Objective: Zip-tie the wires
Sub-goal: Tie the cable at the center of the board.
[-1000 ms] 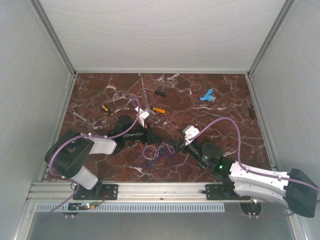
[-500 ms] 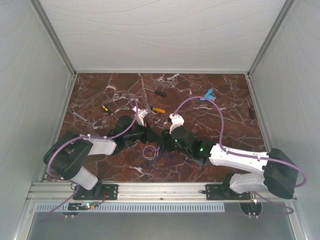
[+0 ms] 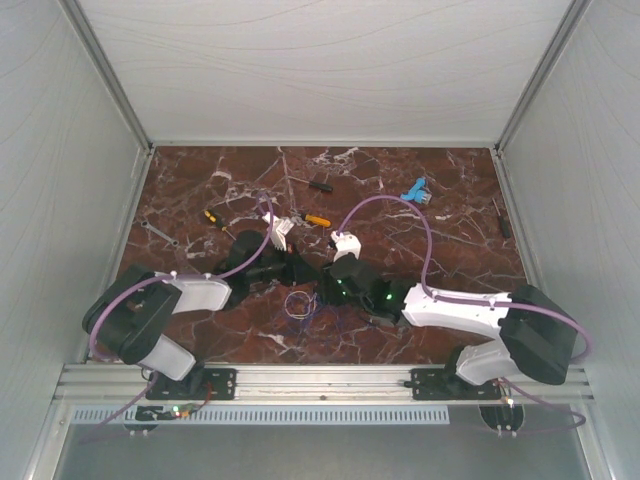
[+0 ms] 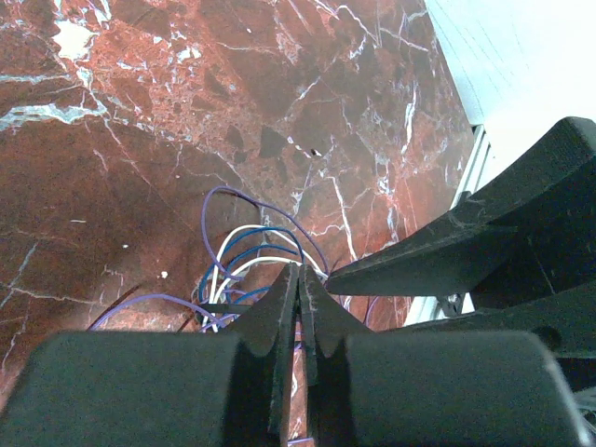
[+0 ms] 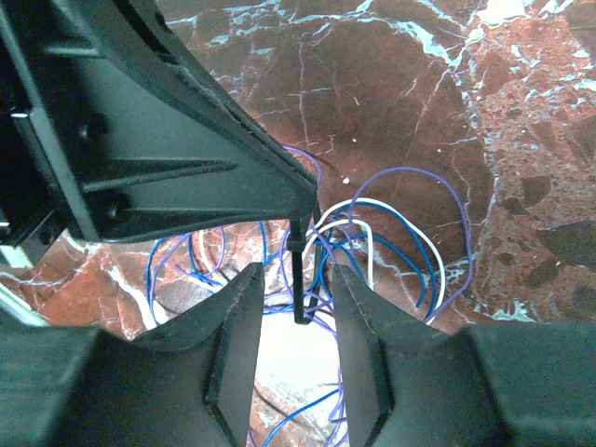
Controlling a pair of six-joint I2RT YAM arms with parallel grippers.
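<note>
The wires point(image 3: 298, 303), thin blue, purple and white loops, lie on the marble between the two arms. They also show as wires point(image 4: 247, 251) in the left wrist view and wires point(image 5: 391, 233) in the right wrist view. My left gripper point(image 4: 300, 272) is shut on a thin black zip tie point(image 5: 298, 275), which hangs from its tip over the bundle. My right gripper point(image 5: 296, 271) is open, one finger on each side of the tie's free end, with a gap both sides. From above, the left gripper point(image 3: 303, 272) and the right gripper point(image 3: 322, 285) meet tip to tip.
At the back lie orange-handled screwdrivers point(image 3: 317, 220) point(image 3: 212, 218), a black-handled screwdriver point(image 3: 320, 184), a blue part point(image 3: 414, 191), a wrench point(image 3: 158, 235) at the left and a dark tool point(image 3: 500, 215) by the right wall. Enclosure walls ring the marble table point(image 3: 450, 260).
My right arm has swung left from the front right up to the left gripper's tip, and its jaws have narrowed. The left arm has barely moved and stays shut.
</note>
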